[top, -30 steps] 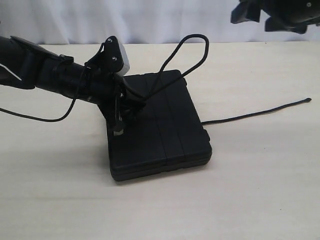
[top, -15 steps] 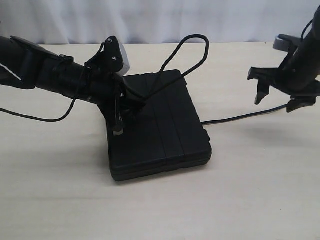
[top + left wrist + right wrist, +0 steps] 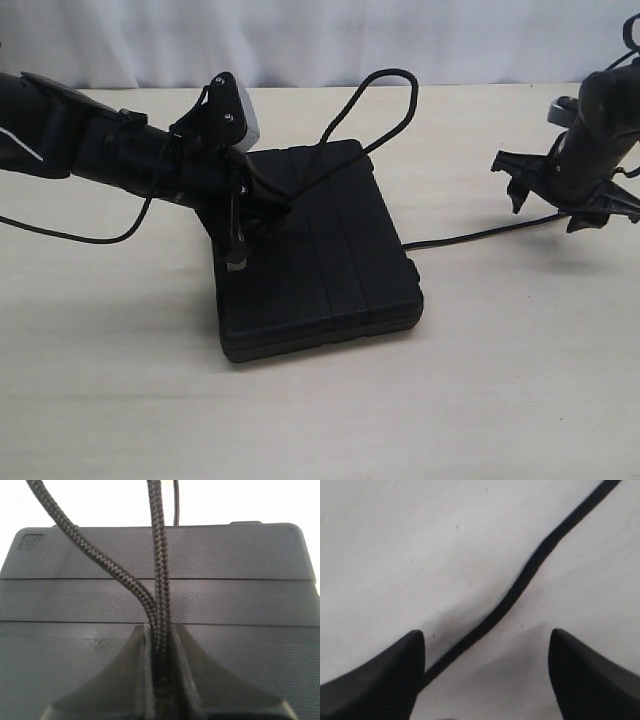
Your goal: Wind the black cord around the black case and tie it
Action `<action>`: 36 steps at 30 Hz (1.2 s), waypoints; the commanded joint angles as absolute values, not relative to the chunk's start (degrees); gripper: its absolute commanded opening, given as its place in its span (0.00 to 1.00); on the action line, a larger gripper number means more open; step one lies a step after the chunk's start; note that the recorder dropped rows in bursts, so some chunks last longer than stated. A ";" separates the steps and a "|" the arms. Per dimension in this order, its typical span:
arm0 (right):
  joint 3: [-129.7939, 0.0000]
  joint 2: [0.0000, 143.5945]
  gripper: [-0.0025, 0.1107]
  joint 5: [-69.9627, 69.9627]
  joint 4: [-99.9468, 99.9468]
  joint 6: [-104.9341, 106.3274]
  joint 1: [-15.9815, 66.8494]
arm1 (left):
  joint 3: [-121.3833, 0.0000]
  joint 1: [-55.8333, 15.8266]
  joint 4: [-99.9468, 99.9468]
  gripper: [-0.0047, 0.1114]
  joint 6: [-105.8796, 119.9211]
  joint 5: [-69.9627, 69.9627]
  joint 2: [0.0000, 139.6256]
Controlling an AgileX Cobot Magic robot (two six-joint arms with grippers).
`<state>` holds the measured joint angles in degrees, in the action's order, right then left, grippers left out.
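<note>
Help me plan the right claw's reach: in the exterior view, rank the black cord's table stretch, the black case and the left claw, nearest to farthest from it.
1. Black cord, on the table just under the right claw.
2. Black case, centre-left.
3. Left claw, over the case's left side.

The flat rectangular black plastic case [image 3: 330, 260] lies near the middle of the pale table [image 3: 500, 400]. The left gripper [image 3: 240, 238] sits over the case's left part, with two strands of the thin black braided cord [image 3: 159, 570] pinched between its jaws. The strands loop up past the case's far edge, and another stretch runs along the table rightward from the case, passing between the right gripper's [image 3: 567, 205] spread fingers.
</note>
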<state>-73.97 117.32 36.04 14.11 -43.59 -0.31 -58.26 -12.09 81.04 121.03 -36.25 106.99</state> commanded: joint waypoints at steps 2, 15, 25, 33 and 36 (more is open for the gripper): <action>-74.70 117.63 0.50 34.18 28.44 -56.22 2.49 | -58.51 -12.08 81.83 0.04 122.42 -36.68 107.00; -74.70 121.89 0.48 32.04 23.81 -58.60 2.63 | -58.51 -12.08 81.73 0.04 122.42 -36.60 107.00; -74.70 121.89 0.17 32.40 21.97 -53.95 2.76 | -58.51 -12.08 81.73 0.04 122.42 -36.44 107.00; -73.38 119.46 0.06 28.18 17.12 -40.39 2.84 | -58.51 -12.08 81.73 0.04 122.42 -36.44 107.00; -68.56 115.23 0.06 19.81 17.79 -38.55 2.84 | -58.51 -11.97 81.73 0.04 122.42 -36.46 107.00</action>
<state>-72.18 119.08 26.97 17.69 -41.40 2.81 -58.26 -12.09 81.04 121.03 -36.25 106.99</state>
